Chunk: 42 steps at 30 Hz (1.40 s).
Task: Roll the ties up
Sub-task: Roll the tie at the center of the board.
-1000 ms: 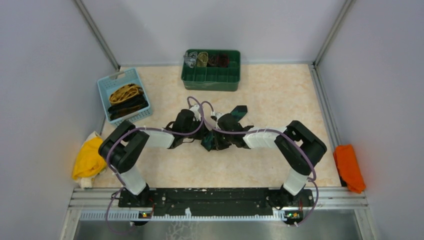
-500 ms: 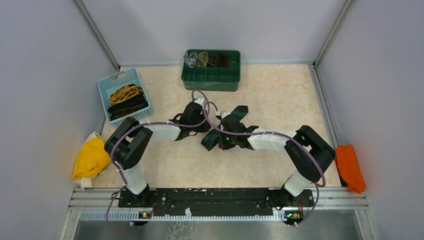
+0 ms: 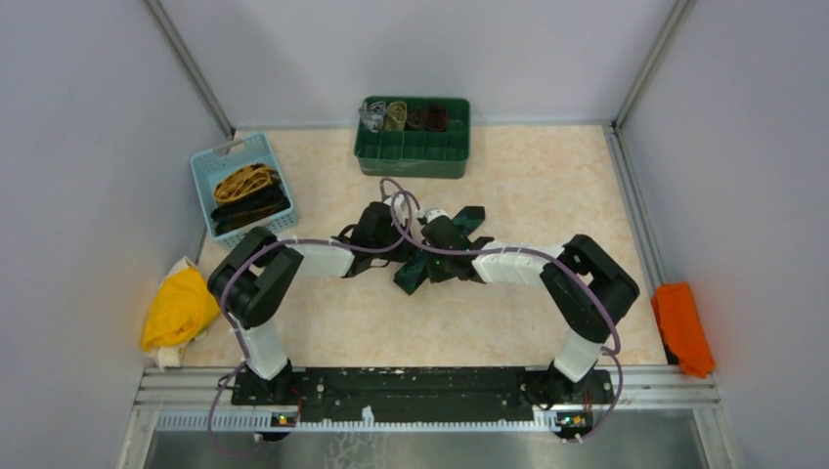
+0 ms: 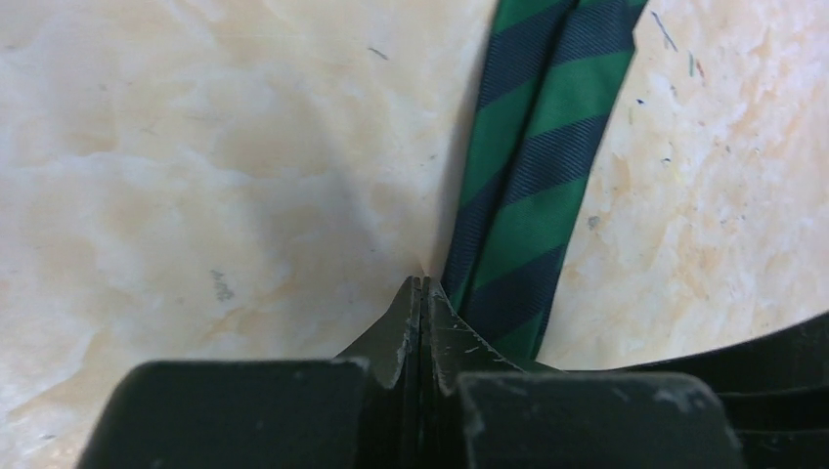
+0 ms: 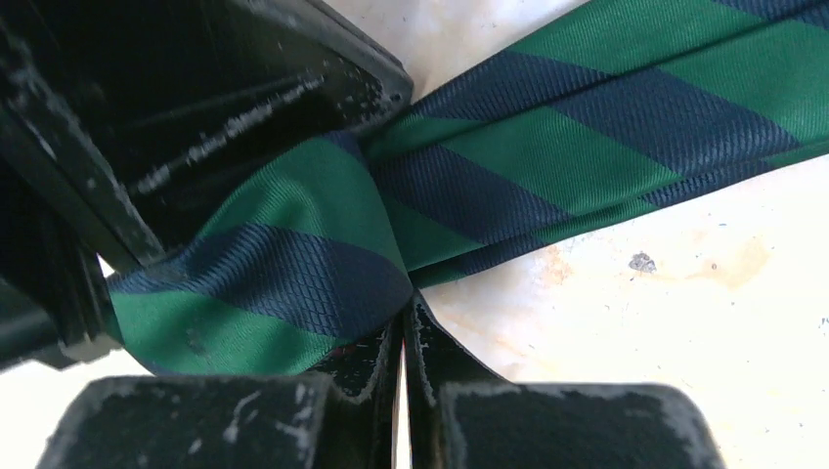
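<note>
1. Green tie [image 3: 467,219] [image 4: 528,195] [image 5: 508,166], navy diag. stripes: crumpled, folded, mid worktop [image 3: 557,186].
2. Mustard tie [image 3: 244,181], black tie [image 3: 252,208]: loose in blue basket [image 3: 227,149].
3. Beige tie [image 3: 396,115], maroon tie [image 3: 427,117]: rolled, green tray [image 3: 411,158].

The green tie [image 4: 528,176] runs off the top edge of the left wrist view.

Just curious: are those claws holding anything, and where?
The right gripper seems to pinch the striped tie at a fold; left gripper is shut beside it, hold unclear.

The right gripper [image 5: 403,305] pinches a fold of the tie [image 5: 547,156] — green, navy-striped — over the pale surface [image 5: 635,342].
</note>
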Each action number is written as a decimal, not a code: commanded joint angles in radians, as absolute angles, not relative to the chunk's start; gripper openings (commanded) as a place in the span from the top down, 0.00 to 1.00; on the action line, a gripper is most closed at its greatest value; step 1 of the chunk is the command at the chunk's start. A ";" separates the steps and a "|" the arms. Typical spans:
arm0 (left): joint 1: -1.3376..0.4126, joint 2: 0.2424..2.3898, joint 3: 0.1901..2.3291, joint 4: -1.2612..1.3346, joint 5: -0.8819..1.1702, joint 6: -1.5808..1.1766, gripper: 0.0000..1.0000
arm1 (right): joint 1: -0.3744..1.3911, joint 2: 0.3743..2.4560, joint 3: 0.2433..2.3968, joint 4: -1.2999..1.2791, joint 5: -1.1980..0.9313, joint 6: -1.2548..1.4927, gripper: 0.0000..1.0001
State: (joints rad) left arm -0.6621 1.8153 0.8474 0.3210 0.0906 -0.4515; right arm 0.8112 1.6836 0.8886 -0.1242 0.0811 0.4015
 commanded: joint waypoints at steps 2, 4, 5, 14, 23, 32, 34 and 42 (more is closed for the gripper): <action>-0.684 1.878 0.801 0.303 0.222 -0.434 1.00 | 0.814 1.735 0.965 -0.136 0.091 0.369 1.00; -0.685 1.884 0.797 0.308 0.235 -0.433 1.00 | 0.814 1.742 0.979 -0.144 0.094 0.365 1.00; -0.684 1.885 0.794 0.311 0.238 -0.431 1.00 | 0.815 1.743 0.983 -0.148 0.094 0.362 1.00; -0.637 1.869 0.879 0.102 -0.082 -0.463 1.00 | 0.820 1.606 0.899 -0.188 0.156 0.302 1.00; -0.535 1.564 0.822 -0.028 -0.383 -0.627 1.00 | 0.938 1.429 0.917 -0.307 0.411 0.175 0.55; -0.534 0.984 0.527 -0.012 -0.462 -0.683 1.00 | 1.082 1.436 0.994 -0.241 0.414 0.034 0.26; -0.534 0.911 0.490 -0.008 -0.474 -0.678 1.00 | 1.093 1.478 1.022 -0.237 0.398 0.013 0.24; -0.533 0.863 0.511 -0.092 -0.500 -0.668 1.00 | 1.098 1.626 1.095 -0.218 0.312 -0.047 0.18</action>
